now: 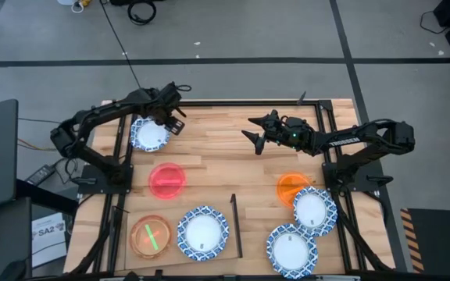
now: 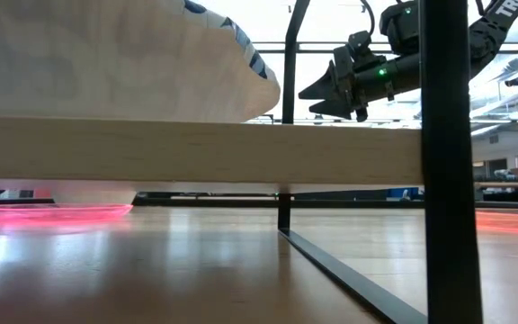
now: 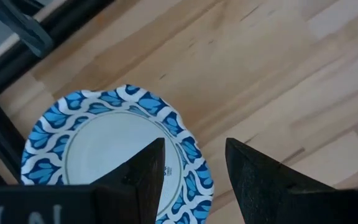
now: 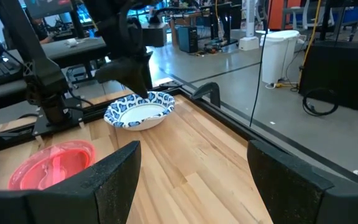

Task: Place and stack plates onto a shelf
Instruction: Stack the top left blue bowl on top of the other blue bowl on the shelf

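Hovering over a blue-rimmed plate (image 1: 148,134) — left claw (image 1: 173,119) apart, red plate (image 1: 167,179) near, right claw (image 1: 256,140) spread wide.

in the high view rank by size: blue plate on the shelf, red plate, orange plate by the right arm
1. blue plate on the shelf
2. red plate
3. orange plate, though it is partly covered by another blue plate, so its rank below the red is unsure.

Both arms are being seen as dark, near-black jointed links with thin black cables looped along them. The left gripper (image 1: 173,119) is being shown with two matte black wedge-shaped fingers (image 3: 143,180). The right gripper (image 1: 254,138) is being shown with broad black fingers (image 4: 114,180) of grainy texture; a small green light is being displayed on its wrist housing.
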